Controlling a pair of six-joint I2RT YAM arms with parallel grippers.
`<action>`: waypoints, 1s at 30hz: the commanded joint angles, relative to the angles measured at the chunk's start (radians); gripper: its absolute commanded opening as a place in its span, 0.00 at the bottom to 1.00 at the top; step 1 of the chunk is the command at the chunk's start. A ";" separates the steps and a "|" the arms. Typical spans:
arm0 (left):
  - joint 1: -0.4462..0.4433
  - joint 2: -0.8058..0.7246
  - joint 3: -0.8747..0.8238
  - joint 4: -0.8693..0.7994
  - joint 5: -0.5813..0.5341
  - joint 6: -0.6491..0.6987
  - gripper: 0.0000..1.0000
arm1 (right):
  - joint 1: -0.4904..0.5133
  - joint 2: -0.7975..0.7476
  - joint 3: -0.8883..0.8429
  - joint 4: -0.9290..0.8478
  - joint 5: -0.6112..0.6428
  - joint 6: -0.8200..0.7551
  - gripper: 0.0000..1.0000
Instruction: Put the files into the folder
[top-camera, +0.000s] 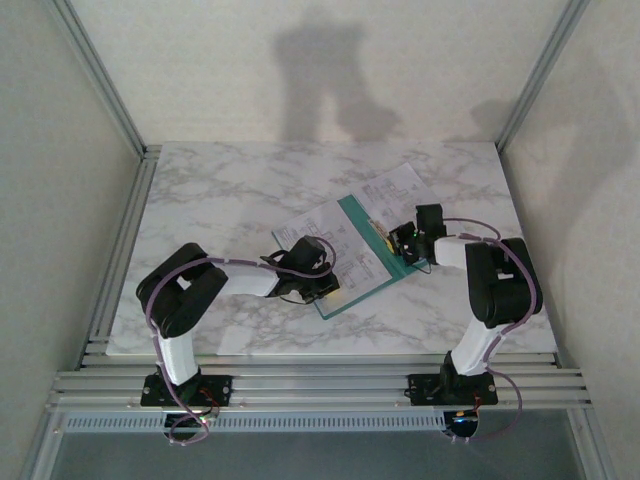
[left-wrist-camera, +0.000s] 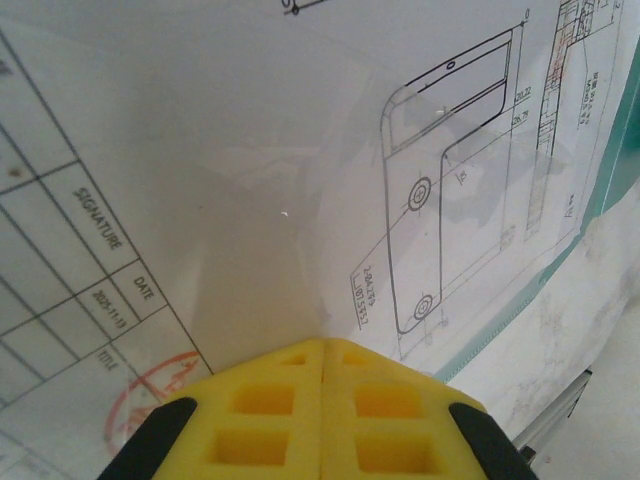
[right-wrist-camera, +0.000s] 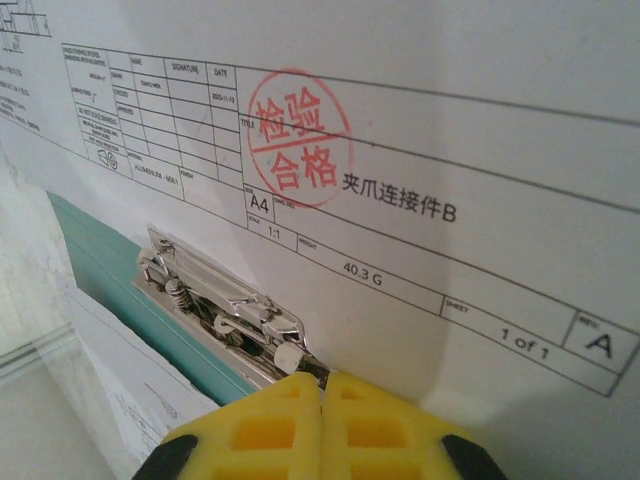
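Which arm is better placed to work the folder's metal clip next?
Right, probably: the right gripper, shut, sits just beside the clip on the folder, while the left gripper is over a sheet, away from the clip.

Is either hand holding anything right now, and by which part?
Nothing. The left hand and right hand are both shut empty over the printed sheets, the right one by the metal clip of the folder.
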 joint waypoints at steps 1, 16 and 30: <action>0.011 0.013 -0.063 -0.225 -0.020 0.017 0.05 | -0.001 0.049 -0.079 -0.212 0.174 0.049 0.00; 0.034 -0.007 -0.075 -0.233 -0.018 0.029 0.04 | 0.043 0.127 -0.015 -0.453 0.235 0.130 0.00; 0.059 -0.025 -0.088 -0.239 -0.020 0.037 0.05 | 0.061 0.227 0.143 -0.652 0.245 0.141 0.00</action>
